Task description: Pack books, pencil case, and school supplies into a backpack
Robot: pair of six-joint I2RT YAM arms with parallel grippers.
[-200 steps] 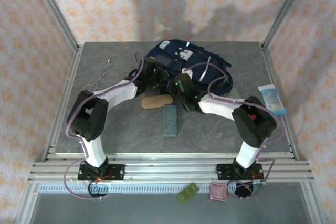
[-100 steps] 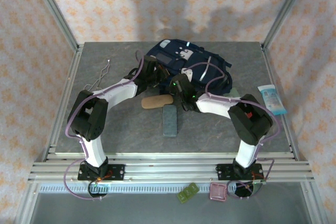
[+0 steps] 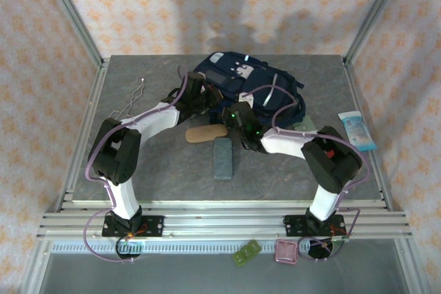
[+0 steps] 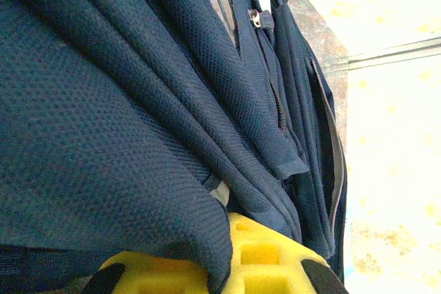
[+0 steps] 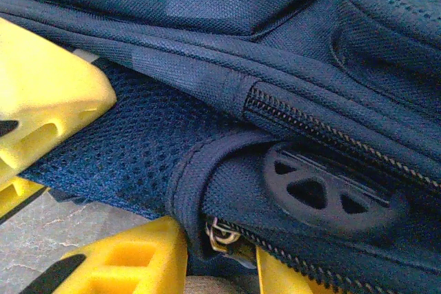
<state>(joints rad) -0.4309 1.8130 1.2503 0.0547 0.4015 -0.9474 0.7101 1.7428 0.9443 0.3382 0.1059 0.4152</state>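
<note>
Pinching a fold of the backpack (image 3: 256, 82) at the table's (image 3: 158, 170) far edge, the left gripper (image 4: 213, 270) is clamped shut; the right gripper (image 5: 117, 177) straddles fabric, grip unclear, and could miss the zipper pull (image 5: 219, 234), snagging cloth.

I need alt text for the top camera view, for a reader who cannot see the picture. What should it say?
Two robot arms reach across a grey table, the left claw and right claw at the near edge of a navy backpack. A tan case and a grey-blue case lie just in front of it.
</note>
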